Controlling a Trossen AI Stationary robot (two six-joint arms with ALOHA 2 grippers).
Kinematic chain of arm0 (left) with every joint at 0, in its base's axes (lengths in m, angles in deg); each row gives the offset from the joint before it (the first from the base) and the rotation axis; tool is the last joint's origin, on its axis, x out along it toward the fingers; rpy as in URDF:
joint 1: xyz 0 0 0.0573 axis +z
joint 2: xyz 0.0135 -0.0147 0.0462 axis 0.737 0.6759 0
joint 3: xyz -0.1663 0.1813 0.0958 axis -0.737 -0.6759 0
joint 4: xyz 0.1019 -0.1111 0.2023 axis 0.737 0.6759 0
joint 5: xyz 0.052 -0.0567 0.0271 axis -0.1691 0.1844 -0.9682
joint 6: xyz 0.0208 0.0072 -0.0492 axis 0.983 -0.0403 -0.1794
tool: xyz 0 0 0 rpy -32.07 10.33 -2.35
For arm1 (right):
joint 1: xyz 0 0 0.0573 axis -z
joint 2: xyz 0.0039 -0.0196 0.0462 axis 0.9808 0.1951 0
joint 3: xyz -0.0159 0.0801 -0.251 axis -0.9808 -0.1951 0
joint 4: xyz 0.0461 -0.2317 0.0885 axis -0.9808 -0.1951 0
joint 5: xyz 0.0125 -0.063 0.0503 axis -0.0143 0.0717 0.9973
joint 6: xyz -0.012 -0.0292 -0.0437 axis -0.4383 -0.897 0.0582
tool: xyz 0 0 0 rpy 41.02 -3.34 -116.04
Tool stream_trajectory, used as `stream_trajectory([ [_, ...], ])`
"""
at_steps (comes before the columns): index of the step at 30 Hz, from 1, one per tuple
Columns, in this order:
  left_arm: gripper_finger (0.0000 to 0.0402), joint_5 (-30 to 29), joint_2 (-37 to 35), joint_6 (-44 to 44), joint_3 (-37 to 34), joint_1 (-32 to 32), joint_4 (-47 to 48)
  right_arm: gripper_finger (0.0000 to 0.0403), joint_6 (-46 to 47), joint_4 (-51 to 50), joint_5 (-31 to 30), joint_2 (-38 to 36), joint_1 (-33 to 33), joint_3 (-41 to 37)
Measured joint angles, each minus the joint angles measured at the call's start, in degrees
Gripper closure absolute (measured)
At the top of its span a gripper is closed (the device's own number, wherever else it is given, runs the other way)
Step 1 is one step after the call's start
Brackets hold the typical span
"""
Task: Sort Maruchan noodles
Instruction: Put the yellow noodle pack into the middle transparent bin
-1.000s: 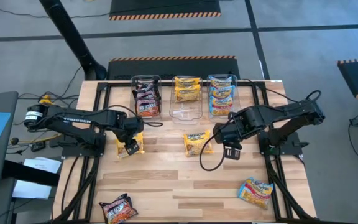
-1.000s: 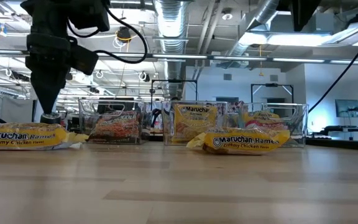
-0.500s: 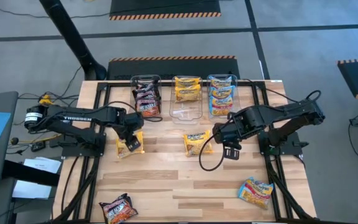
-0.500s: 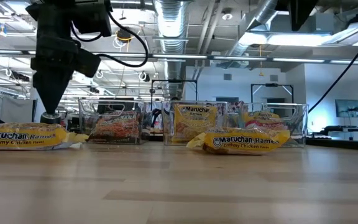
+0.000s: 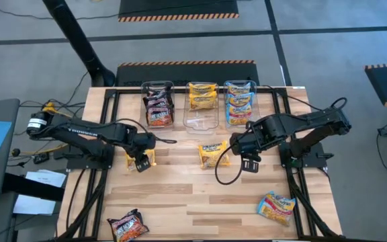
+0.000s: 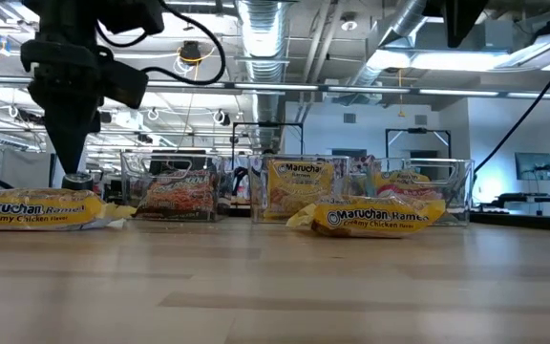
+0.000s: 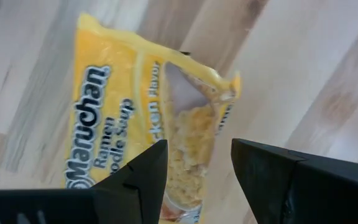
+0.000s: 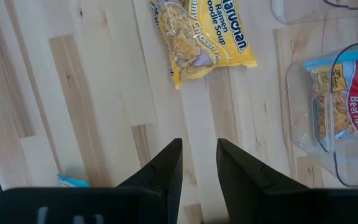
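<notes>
My path across the table (image 5: 200, 195) centre has a yellow packet in it; three tubs (image 5: 201, 104) block the far edge, packets dot the near corners.

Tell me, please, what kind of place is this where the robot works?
Probably a robotics lab or industrial workshop. Exposed ducts and pipes run under the ceiling, hazard-striped mats lie on a grey concrete floor, and two arms are mounted on a wooden table with a black metal frame.

Yellow packet (image 5: 144, 158) lies flat near the table's left edge, another yellow one (image 5: 212, 154) mid-table; a dark packet (image 5: 127, 225) at the front-left corner, a blue-pink one (image 5: 277, 206) front-right.
</notes>
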Motion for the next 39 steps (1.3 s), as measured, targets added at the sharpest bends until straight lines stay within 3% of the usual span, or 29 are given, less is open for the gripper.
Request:
stream_trajectory([
  [6,0.0237,-1.89,1.76,-1.11,0.02,-3.6,-2.09,0.028,-0.01,0.45,0.0,0.0,0.0,0.0],
  [18,0.0237,-3.54,12.39,-1.27,0.4,-7.12,-2.14,0.028,0.0,1.41,0.0,0.0,0.0,-0.01],
  [27,0.024,-10.08,14.58,-8.09,0.37,-9.35,-1.97,0.028,0.0,1.58,0.0,0.0,0.0,-0.02],
  [32,0.0287,-14.29,14.88,-10.24,0.11,-11.42,-2.09,0.028,0.0,2.2,0.0,0.0,0.0,-0.01],
  [39,0.038,-15.44,14.91,-11.54,0.11,-14.28,-3.07,0.028,0.0,2.64,0.0,0.0,0.0,-0.01],
])
